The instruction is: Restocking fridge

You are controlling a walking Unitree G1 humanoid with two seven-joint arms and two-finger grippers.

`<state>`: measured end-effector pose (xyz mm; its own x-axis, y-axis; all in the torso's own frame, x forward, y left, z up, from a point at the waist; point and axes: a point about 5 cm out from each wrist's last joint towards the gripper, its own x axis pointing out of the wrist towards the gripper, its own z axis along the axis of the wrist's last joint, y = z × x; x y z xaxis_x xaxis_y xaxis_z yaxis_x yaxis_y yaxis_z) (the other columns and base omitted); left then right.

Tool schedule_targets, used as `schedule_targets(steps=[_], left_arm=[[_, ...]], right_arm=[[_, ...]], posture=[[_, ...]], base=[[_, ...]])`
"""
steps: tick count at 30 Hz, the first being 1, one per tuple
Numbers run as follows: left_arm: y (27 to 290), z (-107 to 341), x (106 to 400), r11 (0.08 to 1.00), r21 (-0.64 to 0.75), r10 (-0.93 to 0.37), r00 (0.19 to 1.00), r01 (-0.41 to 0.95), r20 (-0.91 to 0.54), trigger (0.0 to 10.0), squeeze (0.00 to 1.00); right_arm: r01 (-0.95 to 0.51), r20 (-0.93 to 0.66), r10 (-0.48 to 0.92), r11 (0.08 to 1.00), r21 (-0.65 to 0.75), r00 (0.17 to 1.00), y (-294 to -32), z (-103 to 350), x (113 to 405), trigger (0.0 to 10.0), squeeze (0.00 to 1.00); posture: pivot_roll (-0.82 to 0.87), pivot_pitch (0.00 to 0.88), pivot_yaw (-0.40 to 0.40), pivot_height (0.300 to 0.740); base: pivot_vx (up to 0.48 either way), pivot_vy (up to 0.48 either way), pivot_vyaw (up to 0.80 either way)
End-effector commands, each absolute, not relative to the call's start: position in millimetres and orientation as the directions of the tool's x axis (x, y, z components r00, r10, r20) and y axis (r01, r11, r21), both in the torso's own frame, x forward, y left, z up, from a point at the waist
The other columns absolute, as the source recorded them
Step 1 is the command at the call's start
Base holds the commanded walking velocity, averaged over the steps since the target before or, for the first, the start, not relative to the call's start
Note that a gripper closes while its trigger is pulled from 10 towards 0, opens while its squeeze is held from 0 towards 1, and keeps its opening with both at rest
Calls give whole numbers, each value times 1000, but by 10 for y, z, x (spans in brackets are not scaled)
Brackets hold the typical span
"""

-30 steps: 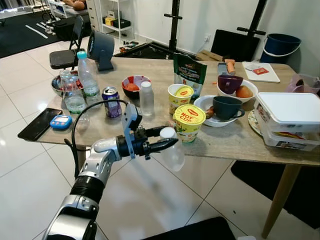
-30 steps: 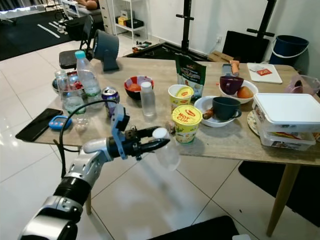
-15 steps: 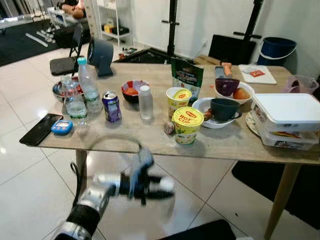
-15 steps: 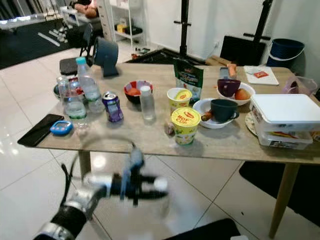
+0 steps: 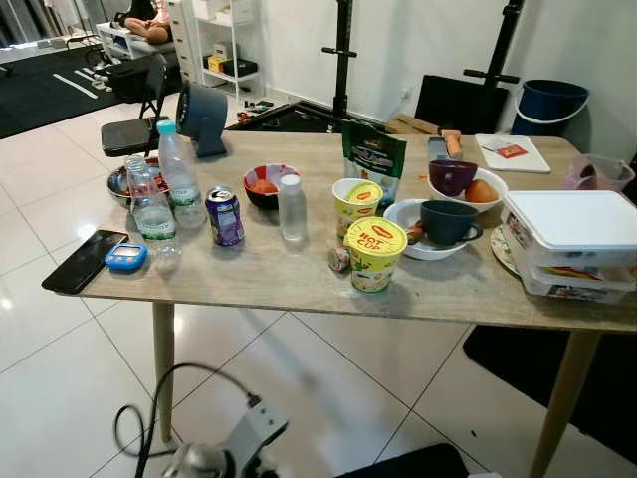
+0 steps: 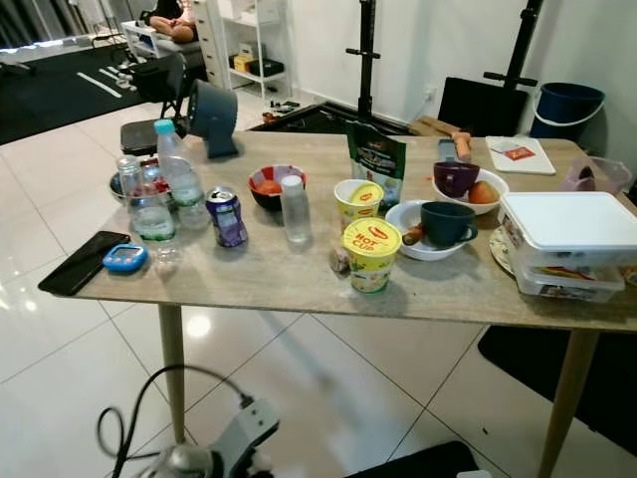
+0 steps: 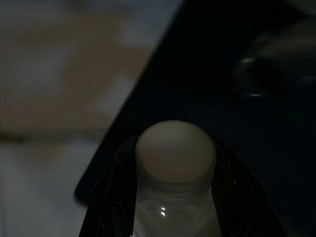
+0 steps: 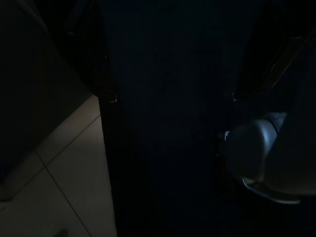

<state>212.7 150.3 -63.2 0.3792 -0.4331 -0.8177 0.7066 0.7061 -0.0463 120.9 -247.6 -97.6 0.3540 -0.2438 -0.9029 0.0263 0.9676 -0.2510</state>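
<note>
A small clear bottle with a white cap [image 7: 175,163] sits between the two black fingers of my left gripper [image 7: 175,148], which is shut on its neck. My left arm hangs low in front of the table; its wrist and cable [image 5: 239,443] show at the bottom edge of the eye views. On the wooden table [image 5: 299,284] stand more goods: a similar white-capped bottle [image 5: 292,207], two water bottles [image 5: 177,174], a purple can [image 5: 225,216] and two noodle cups [image 5: 374,254]. My right gripper [image 8: 175,98] hangs idle in the dark, fingers apart.
A phone [image 5: 84,261] and blue device lie at the table's near left corner. Bowls, a dark mug [image 5: 448,221], a green pouch [image 5: 373,156] and a white lidded box [image 5: 572,234] crowd the right side. White tiled floor lies before the table; a chair [image 5: 129,129] stands behind it.
My left arm has dropped from table height to the bottom edge of the eye views, still holding the bottle. The camera has shifted slightly.
</note>
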Motion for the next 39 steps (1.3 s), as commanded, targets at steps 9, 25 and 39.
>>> schedule_targets(steps=[9, 25, 39], left_arm=[[1908, -884, 1706, 905, 50, -141, 409, 422, -901, 10000, 0], [1955, -1005, 1422, 931, 93, -43, 359, 353, -933, 10000, 0], [1954, -1014, 1401, 921, 104, -37, 351, 374, -936, 10000, 0]], right_arm=[[25, -911, -227, 972, -232, 344, -2436, -989, 1205, 10000, 0], [18, -916, -225, 973, -232, 333, -2420, -1002, 1177, 10000, 0], [13, -917, -227, 972, -236, 329, -2424, -1003, 1172, 10000, 0]], posture=[[-79, 14, 33, 740], [-81, 14, 33, 740], [-85, 8, 35, 740]], base=[[0, 0, -97], [0, 0, -745], [0, 0, -756]])
